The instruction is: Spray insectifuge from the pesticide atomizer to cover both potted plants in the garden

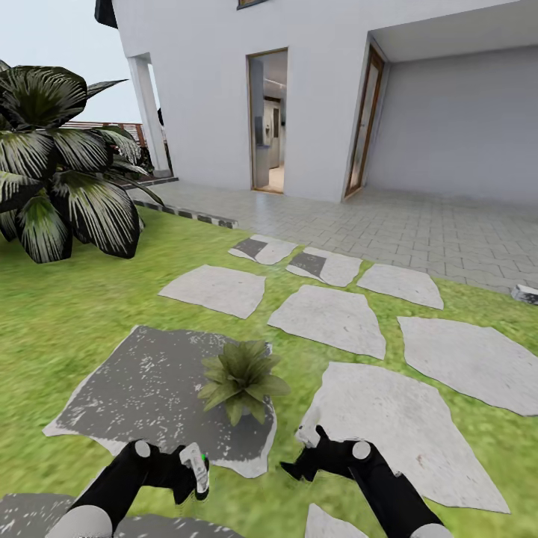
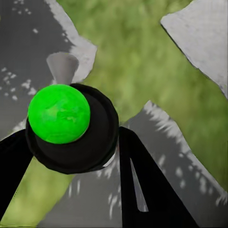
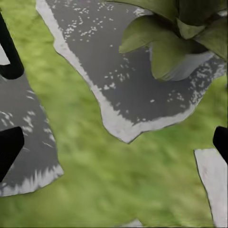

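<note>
Pesticide atomizer (image 1: 196, 465) in left end effector (image 1: 190, 478), beside potted plant (image 1: 240, 377).

A dark striped-leaf bush (image 1: 63, 161) stands before the white house (image 1: 217, 82) with its open doorway (image 1: 267, 119).

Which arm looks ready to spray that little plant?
Left. Its gripper is shut on the pesticide atomizer, just short of the potted plant on the dark stepping stone. The right gripper is open and holds nothing.
</note>
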Controlling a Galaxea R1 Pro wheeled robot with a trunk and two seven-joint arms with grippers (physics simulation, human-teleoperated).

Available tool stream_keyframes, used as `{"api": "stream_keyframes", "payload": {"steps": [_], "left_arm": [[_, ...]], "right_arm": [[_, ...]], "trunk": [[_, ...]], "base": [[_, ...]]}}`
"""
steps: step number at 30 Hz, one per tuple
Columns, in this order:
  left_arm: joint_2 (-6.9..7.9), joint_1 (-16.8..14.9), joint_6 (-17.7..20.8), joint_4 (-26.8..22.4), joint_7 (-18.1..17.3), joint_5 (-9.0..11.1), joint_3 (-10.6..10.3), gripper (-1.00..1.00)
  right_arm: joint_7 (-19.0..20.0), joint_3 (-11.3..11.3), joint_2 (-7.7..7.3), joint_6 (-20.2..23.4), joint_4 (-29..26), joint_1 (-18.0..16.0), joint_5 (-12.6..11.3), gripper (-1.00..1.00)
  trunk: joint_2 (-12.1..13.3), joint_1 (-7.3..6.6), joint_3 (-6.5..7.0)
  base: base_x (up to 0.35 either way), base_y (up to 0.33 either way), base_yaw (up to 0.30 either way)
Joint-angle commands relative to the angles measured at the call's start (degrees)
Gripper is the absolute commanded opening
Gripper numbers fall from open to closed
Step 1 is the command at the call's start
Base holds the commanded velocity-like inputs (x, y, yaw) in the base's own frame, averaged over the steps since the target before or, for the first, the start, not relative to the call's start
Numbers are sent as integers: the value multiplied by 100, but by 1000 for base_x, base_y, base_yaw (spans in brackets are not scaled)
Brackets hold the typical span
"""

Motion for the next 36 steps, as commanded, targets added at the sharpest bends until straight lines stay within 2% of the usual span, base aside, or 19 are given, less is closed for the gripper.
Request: {"api": "stream_keyframes", "payload": {"steps": [1,3,5,6,7,9,10,12,14,15,17,18,20,22,23,24,36], "left_arm": [[-21,-2,10,1,73,-13,185,-100],[-89,-3,14,9,282,83,416,-100],[-154,-3,19,13,530,281,591,-100],[-177,-3,23,14,677,409,658,-100],[-186,-3,27,14,755,480,684,-100],[-208,-4,52,15,1077,770,749,-100],[-213,-4,108,15,1241,914,765,-100],[-216,-4,208,15,1399,1053,776,-100],[-220,-4,610,15,1781,1393,789,-100],[-226,-4,910,15,2121,1629,793,-100],[-229,-4,1100,15,2470,1836,794,-100],[-229,-4,1127,15,2532,1881,794,-100],[-226,-4,1207,11,2677,2030,789,-100],[-225,-4,1230,9,2711,2077,776,-100],[-227,-4,1256,-12,2741,2107,728,-100],[-231,-79,2027,-88,2754,2138,694,-100],[-283,-259,2073,-84,2763,2157,697,-100]], "right_arm": [[-285,-192,4,-171,138,13,17,100],[-903,-492,8,-723,541,63,15,100],[-1578,-756,5,-1352,1069,121,14,100],[-1932,-893,5,-1670,1356,138,14,100],[-2111,-959,3,-1830,1504,146,14,100],[-2792,-1185,-18,-2465,2098,164,13,100],[-3096,-1258,-58,-2776,2377,168,13,100],[-3370,-1305,-122,-3077,2628,171,13,100],[-3901,-1366,-322,-3675,3140,175,7,100],[-4128,-1388,-468,-3925,3421,179,-48,100],[-4228,-1399,-617,-4062,3590,191,-307,100],[-4241,-1400,-656,-4086,3615,204,-416,100],[-4269,-1400,-781,-4141,3674,290,-986,100],[-4270,-1399,-818,-4154,3689,345,-1299,100],[-4263,-1397,-862,-4186,3694,473,-1862,100],[-4269,-1385,-1011,-4302,3705,588,-2328,100],[-4244,-1371,-948,-4302,3707,589,-2325,100]], "trunk": [[-2,-1,-5],[-2,-1,-5],[-2,-1,-5],[-2,-1,-5],[-2,-1,-5],[-2,-1,-5],[-2,-1,-5],[-2,-1,-5],[-2,-1,-5],[-2,-1,-5],[-2,-1,-5],[-2,-1,-5],[-2,-1,-5],[-2,-1,-5],[-2,-1,-5],[-2,-1,-5],[-2,-1,-5]], "base": [[0,0,0],[0,0,0],[0,0,0],[0,0,0],[0,0,0],[0,0,0],[0,0,0],[0,0,0],[0,0,0],[0,0,0],[0,0,0],[0,0,0],[0,0,0],[0,0,0],[0,0,0],[0,0,0],[0,0,0]]}}
